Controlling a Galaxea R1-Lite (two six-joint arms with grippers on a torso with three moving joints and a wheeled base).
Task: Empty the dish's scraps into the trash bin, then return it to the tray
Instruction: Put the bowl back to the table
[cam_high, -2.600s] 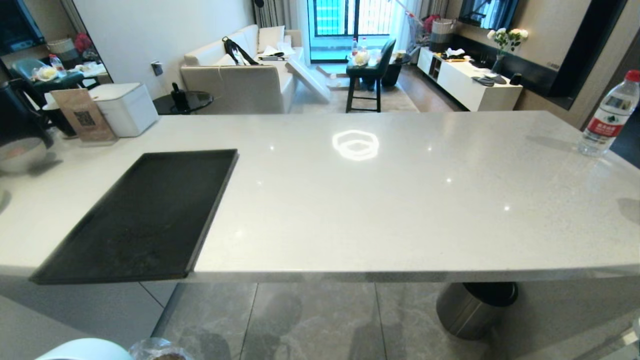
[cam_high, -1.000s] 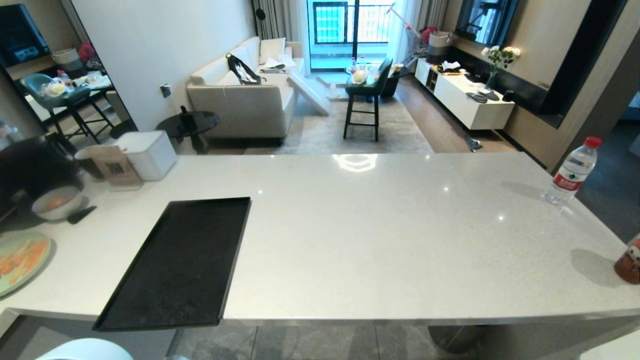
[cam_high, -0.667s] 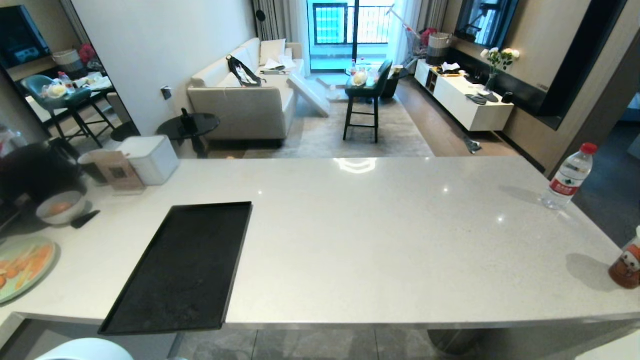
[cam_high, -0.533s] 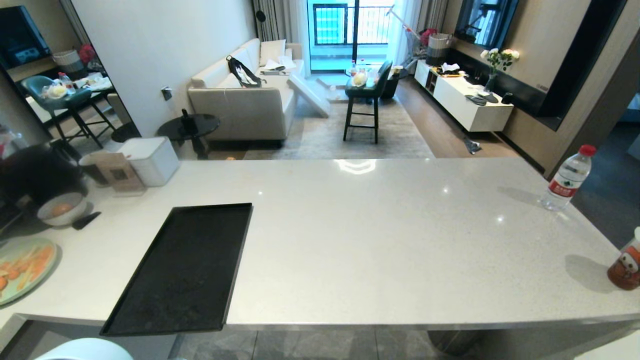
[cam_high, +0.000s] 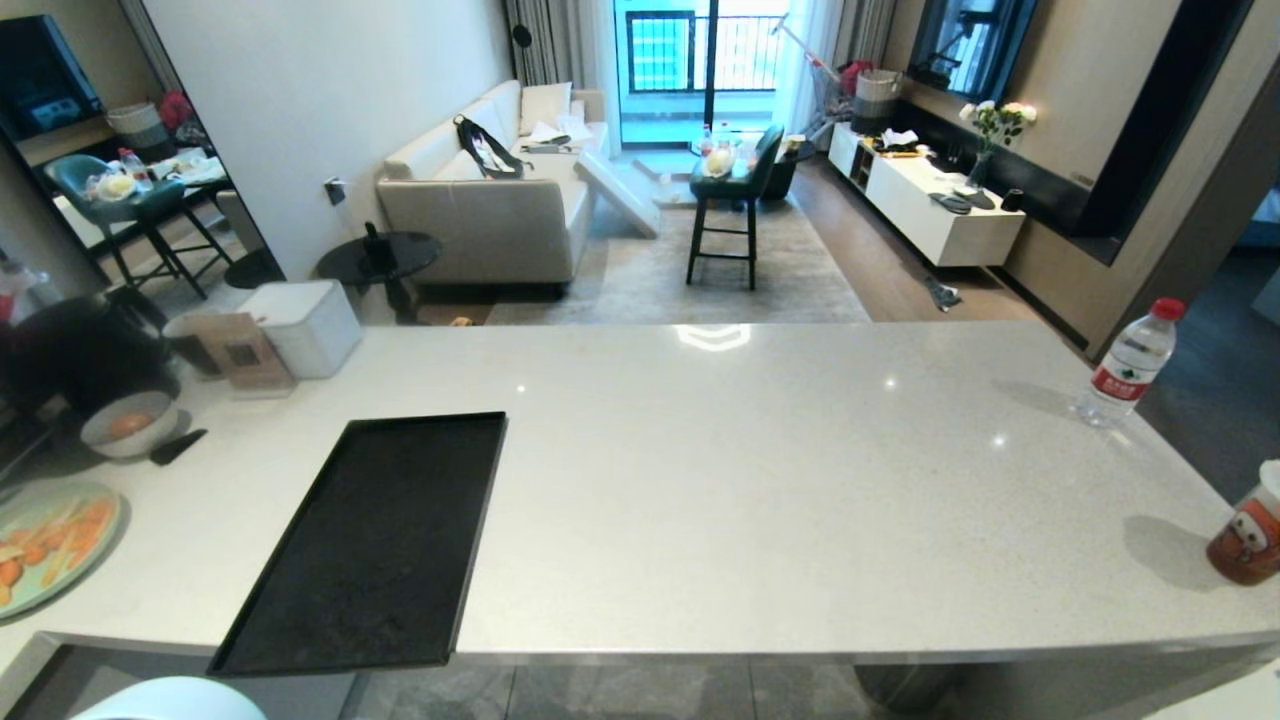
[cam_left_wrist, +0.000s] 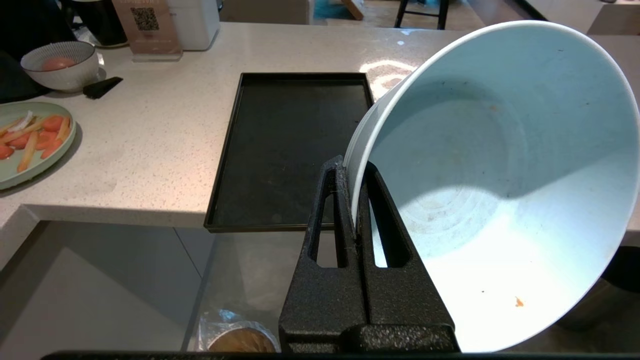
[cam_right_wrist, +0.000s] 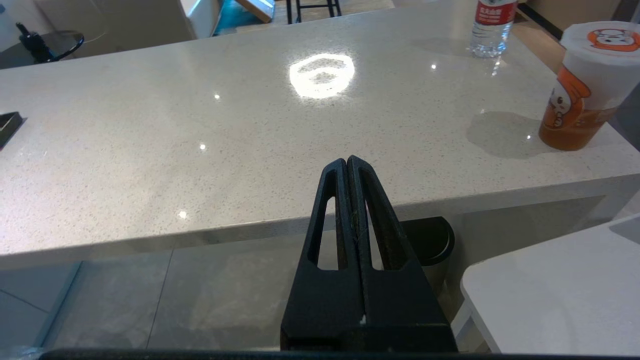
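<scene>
Camera risen; dish (cam_left_wrist: 500, 165) nearly empty, tray (cam_high: 370, 545) bare

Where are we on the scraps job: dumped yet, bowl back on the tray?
Dump looks done: the dish is nearly empty, only an orange speck inside. In hand: the left gripper is shut on the dish's rim, holding it tilted in front of the counter's edge. The tray is bare, so setting the dish on it is left. Right gripper is shut, holding nothing.
</scene>
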